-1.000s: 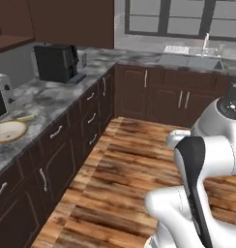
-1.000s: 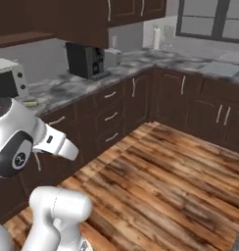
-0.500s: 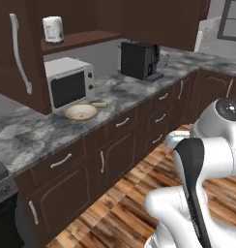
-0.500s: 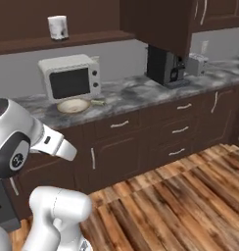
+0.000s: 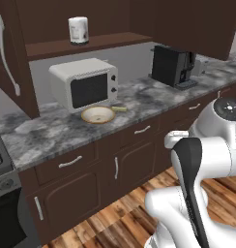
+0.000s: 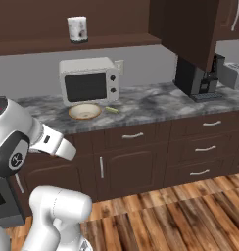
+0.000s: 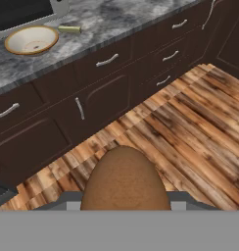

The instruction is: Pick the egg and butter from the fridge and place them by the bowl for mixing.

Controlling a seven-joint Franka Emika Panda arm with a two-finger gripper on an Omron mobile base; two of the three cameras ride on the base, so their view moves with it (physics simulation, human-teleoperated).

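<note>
Squarely gripped (mid-air) — egg [image 7: 125, 179].

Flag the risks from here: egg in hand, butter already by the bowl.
1. The egg is round and sits between the jaws above bare wood floor; a slip could break it.
2. The butter lies beside the bowl, close to the microwave, so the placing spot is tight.
</note>
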